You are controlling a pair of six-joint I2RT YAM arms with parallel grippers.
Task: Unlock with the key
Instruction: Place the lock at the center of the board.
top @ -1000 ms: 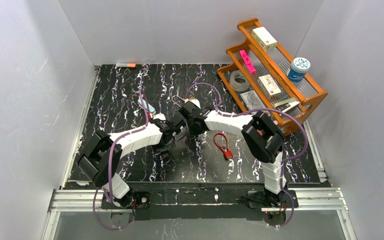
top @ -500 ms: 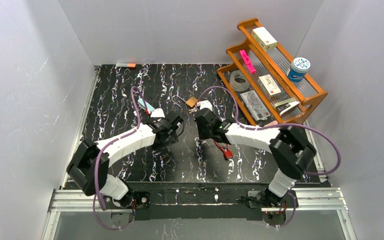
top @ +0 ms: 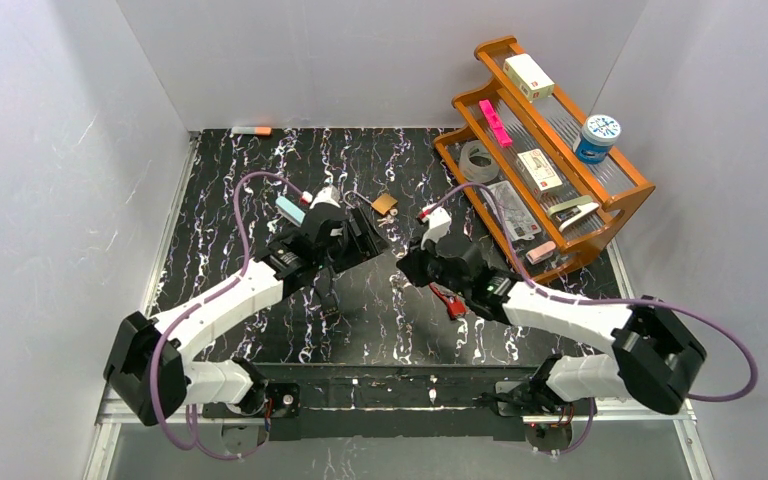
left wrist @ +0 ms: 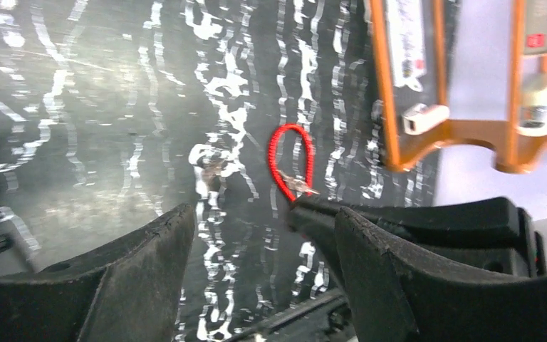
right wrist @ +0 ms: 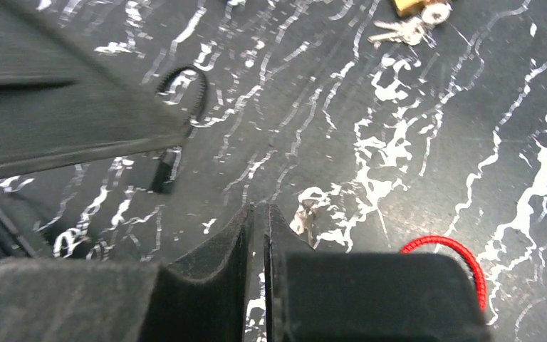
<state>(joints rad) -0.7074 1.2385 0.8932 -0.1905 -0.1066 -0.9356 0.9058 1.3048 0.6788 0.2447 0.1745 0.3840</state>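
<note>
Black marbled desk [top: 230,200] carries the red cable lock [top: 454,306], a small key [right wrist: 305,217] loose beside it. Left gripper [left wrist: 246,214] hangs spread, empty; right gripper [right wrist: 258,214] sits pinched together. Key pickup seems in hand: open up, nip it.

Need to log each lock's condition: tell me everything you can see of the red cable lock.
The red cable lock lies flat on the black marbled table, near its middle. A thin red cable bends into a narrow loop from a small red body; a bit of silvery metal shows where they meet. From above, the right arm covers part of the loop. Only the table seems to touch it.
</note>
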